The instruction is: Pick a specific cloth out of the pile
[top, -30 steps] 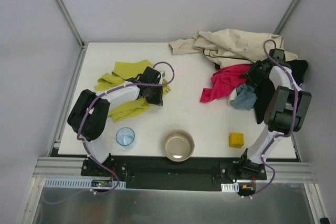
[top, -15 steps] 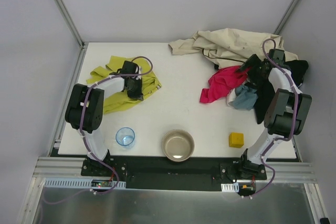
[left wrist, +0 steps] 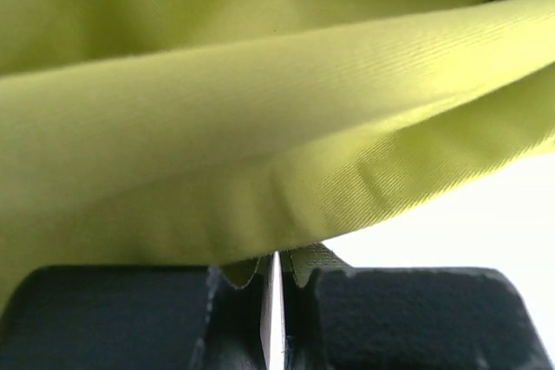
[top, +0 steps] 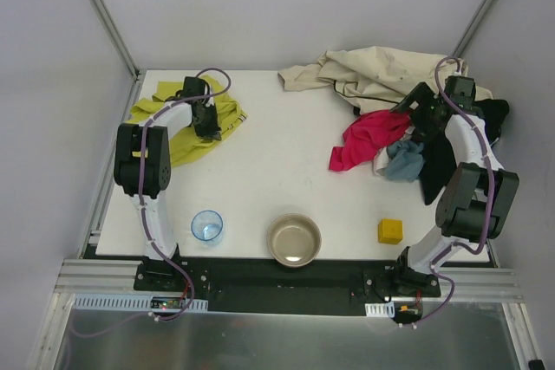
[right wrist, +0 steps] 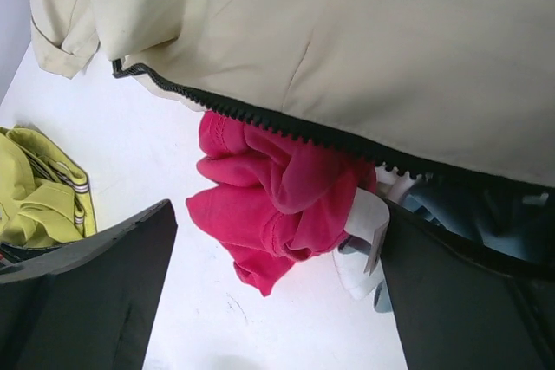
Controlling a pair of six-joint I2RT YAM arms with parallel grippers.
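The chartreuse cloth [top: 180,148] is clamped in the left tool [top: 211,127] at the bench's [top: 286,179] ten o'clock, well apart from the pile [top: 390,75] at two o'clock, over which the right tool [top: 416,116] is spread apart.

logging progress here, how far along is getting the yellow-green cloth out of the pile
Mostly done: the large yellow-green fabric cloth lies at far left, clear of the mixed fabric pile at right. In hand: the left gripper is shut on a fold of it. Remaining: probably just releasing it. The right gripper is open, empty.
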